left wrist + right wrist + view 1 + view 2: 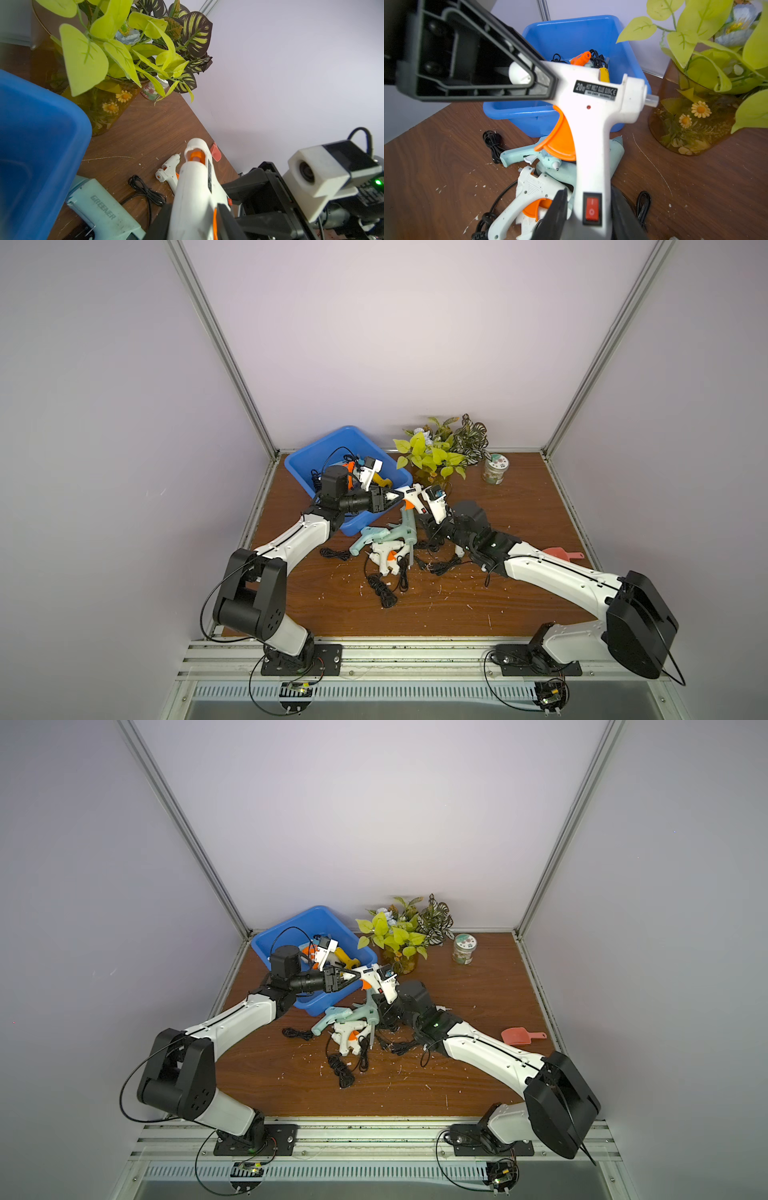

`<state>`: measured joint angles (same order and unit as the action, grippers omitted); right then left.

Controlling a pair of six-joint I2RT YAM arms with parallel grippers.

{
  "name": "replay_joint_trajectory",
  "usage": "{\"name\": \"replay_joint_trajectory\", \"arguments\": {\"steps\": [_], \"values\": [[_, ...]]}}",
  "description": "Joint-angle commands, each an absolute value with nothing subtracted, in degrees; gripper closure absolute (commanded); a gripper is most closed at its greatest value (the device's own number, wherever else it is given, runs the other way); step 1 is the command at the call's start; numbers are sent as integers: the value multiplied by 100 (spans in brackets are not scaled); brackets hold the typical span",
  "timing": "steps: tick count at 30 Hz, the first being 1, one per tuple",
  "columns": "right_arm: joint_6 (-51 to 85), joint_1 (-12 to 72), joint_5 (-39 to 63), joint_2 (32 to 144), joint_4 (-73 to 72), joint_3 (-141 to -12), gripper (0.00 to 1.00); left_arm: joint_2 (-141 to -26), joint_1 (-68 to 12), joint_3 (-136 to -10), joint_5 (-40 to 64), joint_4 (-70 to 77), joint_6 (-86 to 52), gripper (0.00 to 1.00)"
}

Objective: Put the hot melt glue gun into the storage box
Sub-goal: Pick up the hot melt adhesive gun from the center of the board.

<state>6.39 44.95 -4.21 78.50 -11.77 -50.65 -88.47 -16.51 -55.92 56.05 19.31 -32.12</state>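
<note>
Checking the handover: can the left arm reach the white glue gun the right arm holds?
Yes, seemingly: the left end effector sits around the white glue gun at its barrel, nothing between, while the right end effector grips the handle.

Storage box (328, 443) back left; plant (432, 454) right; glue gun pile (384, 541) before box.

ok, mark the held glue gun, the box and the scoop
held glue gun (593, 128): right wrist view, upper handle
box (316, 452): in a top view, bare inside
scoop (515, 1036): in a top view, bowl
</note>
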Motion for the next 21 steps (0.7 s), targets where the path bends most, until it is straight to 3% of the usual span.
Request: {"name": "replay_joint_trajectory", "arguments": {"steps": [1,8,12,21], "values": [[589,4511,-546,7891,-1574,-5335,84,-8871,-1718,-5614,5793,1998,-3153,67],[615,4522,-557,7920,-1566,-5309,79,-8874,-1723,-5551,5814,2325,-3390,85],[653,4523,-587,7871,-1558,-5293,58,-8846,-1723,-5439,5818,2821,-3802,100],[884,4512,-995,7301,-1556,-5055,15,-8577,-1473,-5273,5779,4393,-5061,100]]}}
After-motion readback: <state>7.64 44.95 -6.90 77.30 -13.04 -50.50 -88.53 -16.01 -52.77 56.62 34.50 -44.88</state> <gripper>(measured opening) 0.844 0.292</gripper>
